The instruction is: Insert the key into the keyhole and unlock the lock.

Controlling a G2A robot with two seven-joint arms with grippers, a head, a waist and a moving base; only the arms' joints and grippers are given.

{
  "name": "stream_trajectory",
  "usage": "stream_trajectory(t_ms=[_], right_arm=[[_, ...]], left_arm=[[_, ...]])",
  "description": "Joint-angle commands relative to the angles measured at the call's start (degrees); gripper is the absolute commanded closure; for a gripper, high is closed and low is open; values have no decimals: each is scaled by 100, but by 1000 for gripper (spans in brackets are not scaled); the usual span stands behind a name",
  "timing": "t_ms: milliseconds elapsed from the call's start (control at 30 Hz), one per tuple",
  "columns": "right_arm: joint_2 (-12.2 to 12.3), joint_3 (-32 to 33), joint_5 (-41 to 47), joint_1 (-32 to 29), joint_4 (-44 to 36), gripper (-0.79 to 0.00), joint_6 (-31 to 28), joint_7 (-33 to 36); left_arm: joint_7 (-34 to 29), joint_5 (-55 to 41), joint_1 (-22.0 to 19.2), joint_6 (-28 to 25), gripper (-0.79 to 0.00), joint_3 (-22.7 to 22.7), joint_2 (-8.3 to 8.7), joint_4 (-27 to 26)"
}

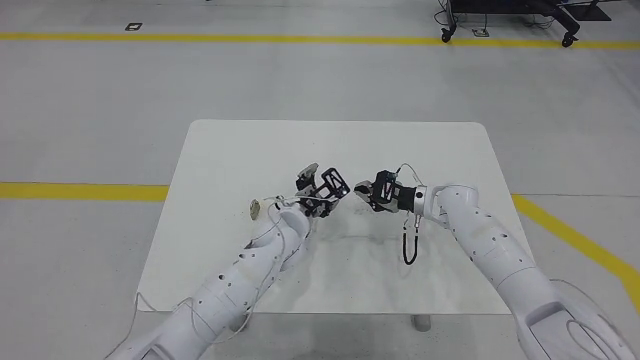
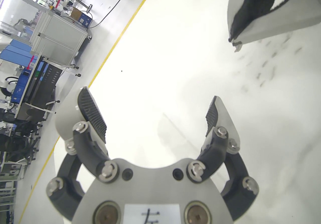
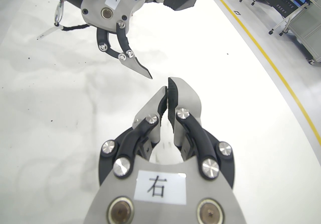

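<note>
Two grippers meet tip to tip at the centre of the top view, above the white table (image 1: 220, 160). Its jaws spread wide and empty, the left gripper (image 2: 150, 92) is moving away. Pinched closed, the right gripper (image 3: 167, 84) shows a dark sliver (image 2: 235, 45) at its tip, possibly the key but too small to tell. Where the lock lies I cannot tell.
</note>
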Motion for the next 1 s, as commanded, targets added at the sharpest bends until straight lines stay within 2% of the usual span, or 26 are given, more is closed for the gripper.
stream_trajectory(t_ms=[0, 133, 267, 400, 533, 767, 833, 933, 967], right_arm=[[0, 0, 0, 0, 0, 0, 0, 0], [0, 0, 0, 0, 0, 0, 0, 0], [0, 0, 0, 0, 0, 0, 0, 0], [0, 0, 0, 0, 0, 0, 0, 0], [0, 0, 0, 0, 0, 0, 0, 0], [-2, 6, 44, -20, -10, 0, 13, -14], [-29, 77, 509, -131, 18, 0, -26, -41], [-110, 168, 1515, -178, 213, 0, -441, -96], [-138, 204, 1849, -155, 327, 0, -556, -68]], left_arm=[[26, 17, -9, 8, -785, 17, -32, 92], [50, -96, -35, 85, -785, -156, -48, 29], [39, -135, 79, 12, -785, -592, 57, -647], [-154, 102, 508, -223, -785, -1304, 279, -2101], [-416, 418, 1265, -478, -785, -2252, 513, -3714], [-421, 475, 1331, -508, -785, -2323, 531, -3819], [-395, 434, 1354, -494, -785, -2327, 530, -3806], [177, -564, 1695, -10, -785, -2696, 509, -3586], [437, -1198, 1826, 102, -785, -2860, 493, -3554]])
